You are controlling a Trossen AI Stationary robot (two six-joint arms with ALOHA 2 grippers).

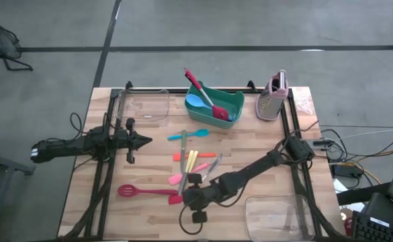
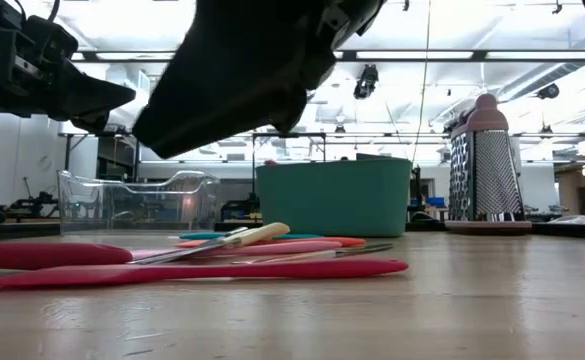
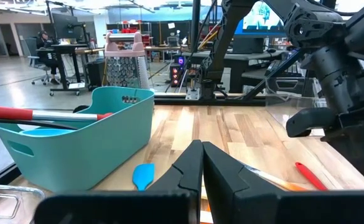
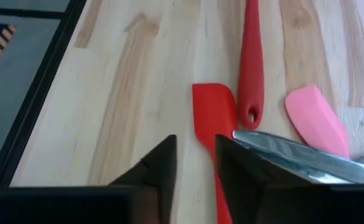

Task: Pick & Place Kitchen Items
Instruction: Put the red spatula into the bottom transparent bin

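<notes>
No text, label, brand, number or sign can be read in any of the four views. The screens and boards in the room behind the table are too far away to read.

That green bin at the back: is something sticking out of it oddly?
Yes. A red-handled utensil leans diagonally out over the rim of the green bin, handle poking past its back corner rather than lying inside.
</notes>
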